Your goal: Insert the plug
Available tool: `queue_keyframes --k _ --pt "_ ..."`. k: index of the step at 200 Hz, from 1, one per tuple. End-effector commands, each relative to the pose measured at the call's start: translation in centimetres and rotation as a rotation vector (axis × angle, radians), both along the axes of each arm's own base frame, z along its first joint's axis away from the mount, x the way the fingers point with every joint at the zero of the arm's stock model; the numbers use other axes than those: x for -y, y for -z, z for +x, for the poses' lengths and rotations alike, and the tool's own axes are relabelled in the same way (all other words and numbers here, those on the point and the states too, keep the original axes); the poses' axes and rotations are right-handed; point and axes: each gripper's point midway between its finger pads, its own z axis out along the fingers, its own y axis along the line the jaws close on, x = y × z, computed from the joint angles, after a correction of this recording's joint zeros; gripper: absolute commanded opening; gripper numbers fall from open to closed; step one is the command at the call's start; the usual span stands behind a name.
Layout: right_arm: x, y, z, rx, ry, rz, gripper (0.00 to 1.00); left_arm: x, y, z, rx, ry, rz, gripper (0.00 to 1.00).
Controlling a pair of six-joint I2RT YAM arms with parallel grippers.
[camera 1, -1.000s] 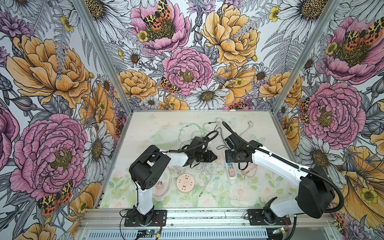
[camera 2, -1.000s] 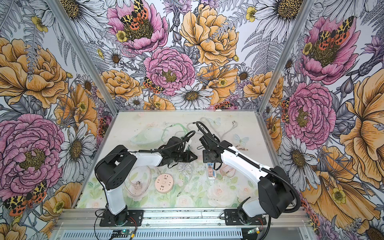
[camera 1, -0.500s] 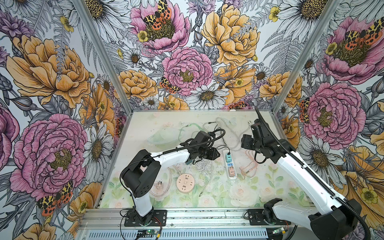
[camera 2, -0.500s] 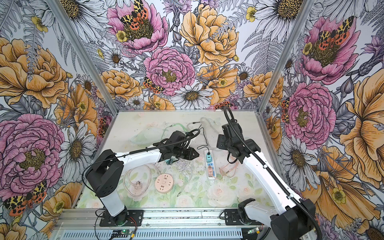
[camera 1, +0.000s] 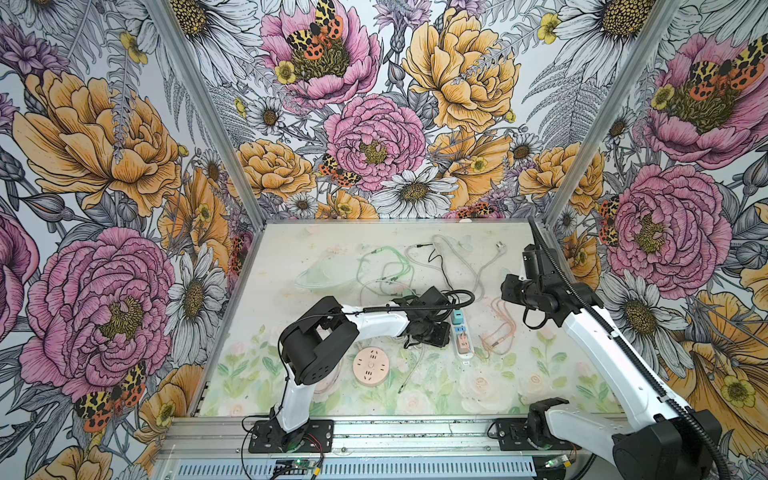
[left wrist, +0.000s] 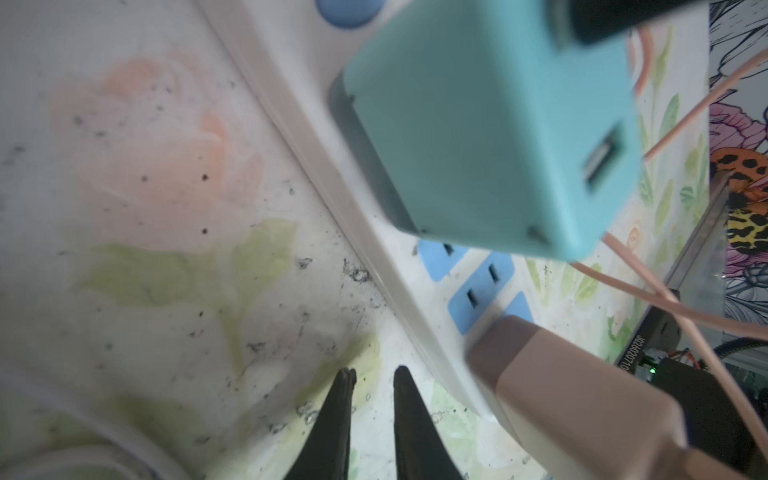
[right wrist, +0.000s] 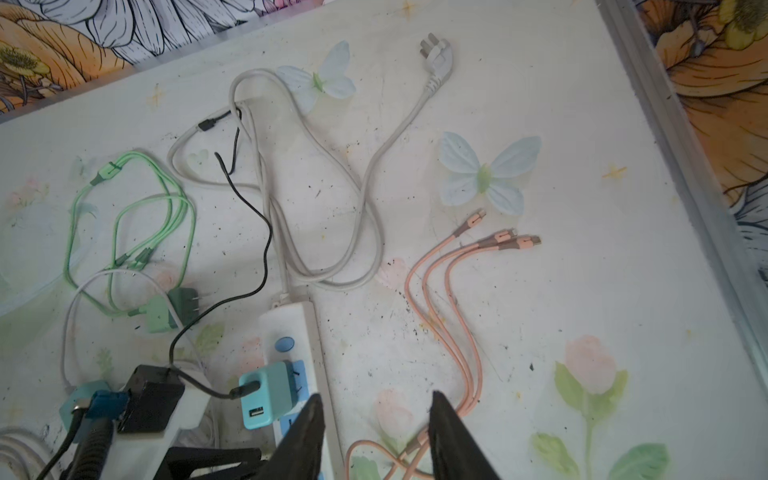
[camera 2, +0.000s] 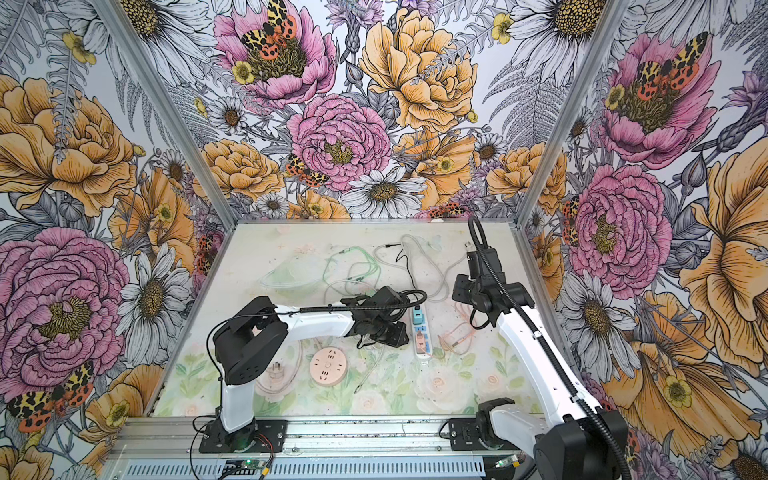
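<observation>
We see a white power strip (camera 1: 462,337) lying flat near the middle of the table (camera 1: 561,374), its long side running from far to near in both top views (camera 2: 422,337). Its sockets have blue faces, and a round blue button (right wrist: 284,344) sits at its far end. A teal cube plug (left wrist: 490,124) stands in the socket just beside this button, its dark base against the strip; a black cable (right wrist: 232,299) enters one of its faces, and a second USB port (left wrist: 602,160) on it is free. Nearer to the front a beige-pink plug (left wrist: 561,395) sits in another socket, with blue slots uncovered between the two plugs. The strip's grey cord (right wrist: 374,174) loops to the far side and ends in a white three-pin plug (right wrist: 436,58) lying loose
</observation>
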Motion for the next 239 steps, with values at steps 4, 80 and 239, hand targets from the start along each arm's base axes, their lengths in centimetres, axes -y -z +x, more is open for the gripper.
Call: queue_keyframes --k 4,80,239 --pt "-1.2 0.2 -0.6 0.017 -0.052 0.068 0.39 1.0 -0.4 1.4 0.026 -0.056 -0.002 0.21" --pt "-3.2 3.9 -5.7 -0.054 -0.071 0.248 0.24 3.1 -0.8 4.1 0.061 -0.033 -0.017 0.21" --pt "-6.6 8.9 -9.0 -0.223 -0.179 0.268 0.03 2.1 -1.6 6.1 0.091 -0.008 0.019 0.22"
